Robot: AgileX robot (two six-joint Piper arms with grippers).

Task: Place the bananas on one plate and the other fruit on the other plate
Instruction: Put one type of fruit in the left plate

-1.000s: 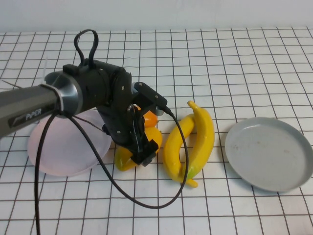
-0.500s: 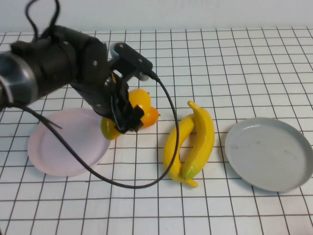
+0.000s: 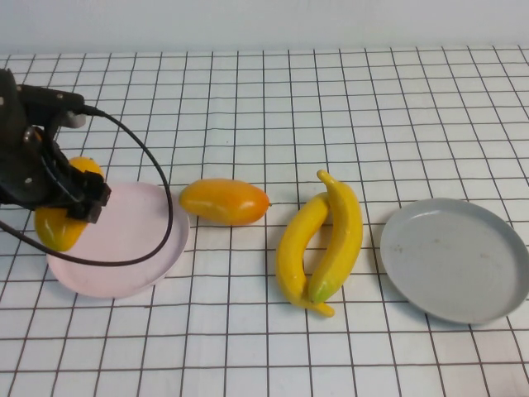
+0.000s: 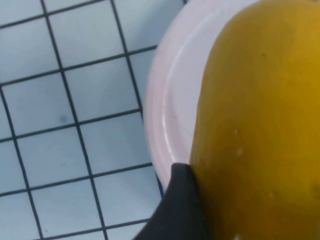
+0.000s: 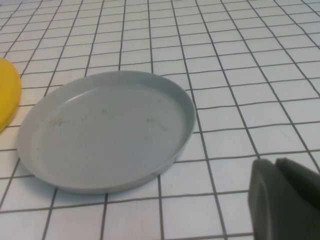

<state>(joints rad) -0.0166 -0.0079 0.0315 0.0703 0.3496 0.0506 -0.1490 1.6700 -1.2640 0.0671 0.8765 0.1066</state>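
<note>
My left gripper (image 3: 61,204) is shut on one oval yellow-orange fruit (image 3: 51,227) at the far left, over the left rim of the pale pink plate (image 3: 136,240). In the left wrist view that fruit (image 4: 260,125) fills the picture beside one dark finger (image 4: 179,210), with the pink plate's rim (image 4: 167,100) left of it. A second oval fruit (image 3: 225,201) lies on the table right of the pink plate. Two bananas (image 3: 318,240) lie side by side in the middle. The grey plate (image 3: 455,258) sits at the right. My right gripper (image 5: 281,197) is shut beside the grey plate (image 5: 107,127).
The left arm's black cable (image 3: 161,207) loops across the pink plate. A white gridded cloth (image 3: 331,107) covers the table. The right wrist view catches the edge of a banana (image 5: 7,95) left of the grey plate.
My left arm has carried one oval fruit leftward from beside the bananas to over the pink plate's left side. The other oval fruit now shows, lying on the table.
</note>
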